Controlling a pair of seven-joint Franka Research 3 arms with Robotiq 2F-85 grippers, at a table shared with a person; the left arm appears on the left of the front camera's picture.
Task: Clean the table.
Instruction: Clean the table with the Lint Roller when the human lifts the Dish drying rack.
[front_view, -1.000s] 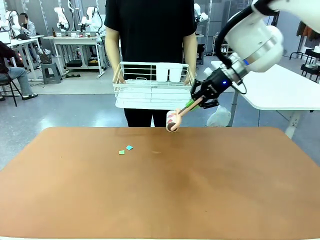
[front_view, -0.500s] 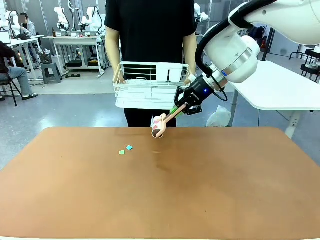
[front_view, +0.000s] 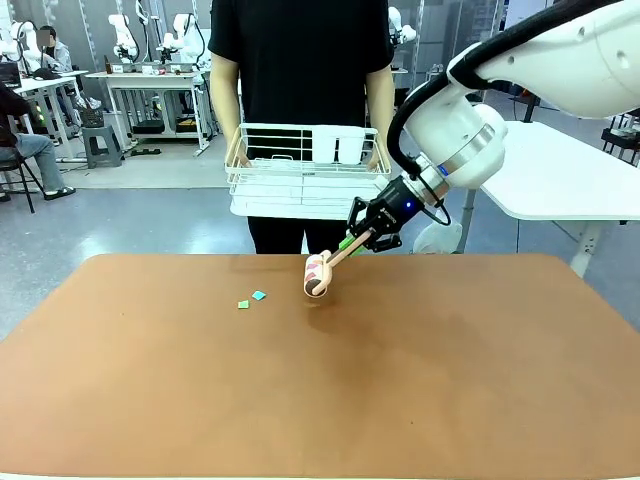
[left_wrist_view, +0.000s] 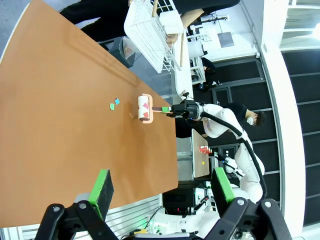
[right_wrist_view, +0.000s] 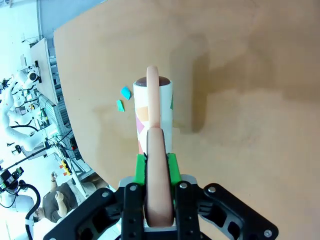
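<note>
pink lint roller (front_view: 318, 277) pinched by its handle in my right gripper (front_view: 362, 236), near the table (front_view: 400, 380)'s twelve o'clock edge; paper scraps (front_view: 252, 299) at its nine; left gripper (left_wrist_view: 161, 187) fingers spread wide.

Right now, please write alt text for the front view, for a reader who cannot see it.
The right gripper, shut on the handle of a lint roller, holds its roll low over the reddish-brown table, right of two small coloured scraps. Behind the table a person holds a white wire basket.
</note>
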